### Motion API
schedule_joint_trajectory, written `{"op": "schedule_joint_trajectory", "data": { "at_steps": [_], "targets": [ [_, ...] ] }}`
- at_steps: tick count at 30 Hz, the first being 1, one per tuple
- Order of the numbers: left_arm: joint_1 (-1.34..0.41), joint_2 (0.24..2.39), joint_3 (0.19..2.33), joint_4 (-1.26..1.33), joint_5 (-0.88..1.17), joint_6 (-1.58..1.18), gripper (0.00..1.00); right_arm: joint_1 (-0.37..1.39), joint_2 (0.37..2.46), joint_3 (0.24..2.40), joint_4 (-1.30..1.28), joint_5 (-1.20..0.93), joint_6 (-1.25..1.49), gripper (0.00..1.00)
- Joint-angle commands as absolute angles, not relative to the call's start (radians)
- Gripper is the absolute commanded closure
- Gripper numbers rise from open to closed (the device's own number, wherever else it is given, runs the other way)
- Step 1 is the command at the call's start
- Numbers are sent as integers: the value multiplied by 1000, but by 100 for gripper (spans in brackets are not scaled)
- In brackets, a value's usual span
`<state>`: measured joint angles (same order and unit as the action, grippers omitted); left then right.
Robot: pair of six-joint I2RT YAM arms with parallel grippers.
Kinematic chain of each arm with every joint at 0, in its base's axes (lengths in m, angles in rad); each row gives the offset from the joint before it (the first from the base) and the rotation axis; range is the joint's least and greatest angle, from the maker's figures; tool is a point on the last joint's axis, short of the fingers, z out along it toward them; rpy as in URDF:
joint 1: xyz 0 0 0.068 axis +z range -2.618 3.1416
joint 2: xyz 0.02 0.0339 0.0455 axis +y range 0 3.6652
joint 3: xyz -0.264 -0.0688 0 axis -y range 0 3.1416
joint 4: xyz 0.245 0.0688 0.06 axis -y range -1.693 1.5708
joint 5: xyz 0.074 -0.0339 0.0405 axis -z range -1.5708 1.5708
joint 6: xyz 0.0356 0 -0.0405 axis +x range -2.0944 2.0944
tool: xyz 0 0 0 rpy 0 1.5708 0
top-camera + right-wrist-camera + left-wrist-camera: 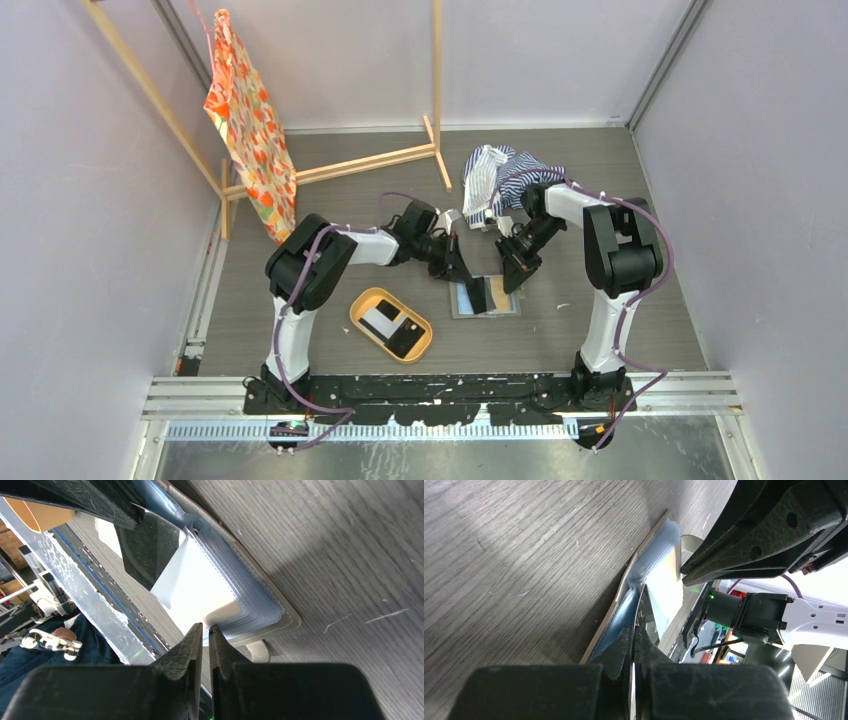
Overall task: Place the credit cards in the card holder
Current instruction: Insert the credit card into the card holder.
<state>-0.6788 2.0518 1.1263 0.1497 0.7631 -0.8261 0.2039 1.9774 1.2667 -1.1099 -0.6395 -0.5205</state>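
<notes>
- A grey wood-grain counter [560, 335] is seen from above, with two black and white robot arms reaching in toward its middle.
- The card holder [505, 306] lies open and flat on the counter between the two arms. Its pale blue-grey sleeves face up, inside a grey-brown outer edge.
- The left pincer [634, 632] is closed on a black card [147, 545]. The card stands tilted, with its lower edge at the fold of the sleeves.
- The right pincer [205, 630] is nipped nearly closed on the corner of one pale sleeve of the card holder. That sleeve is lifted clear of the stack below it.
- An oval orange tray [355, 322] sits on the counter left of the card holder, apart from it. It holds a white card [378, 320] and a second black card [404, 338].
- Any print on the cards is too small to read.
- A striped cloth [490, 170] lies bunched at the far side of the counter, behind the right arm.
- An orange patterned fabric [245, 125] hangs from a light wooden frame [370, 162] at the far left.
</notes>
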Motion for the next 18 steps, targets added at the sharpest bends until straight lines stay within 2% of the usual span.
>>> {"op": "schedule_joint_trajectory", "data": {
  "at_steps": [1, 18],
  "targets": [
    [-683, 2078, 1160, 77, 760, -795, 100, 217, 1965, 1293, -1114, -652, -525, 85],
    [-690, 2147, 1291, -27, 785, -778, 100, 221, 1956, 1293, -1105, -659, -519, 85]
  ]
}}
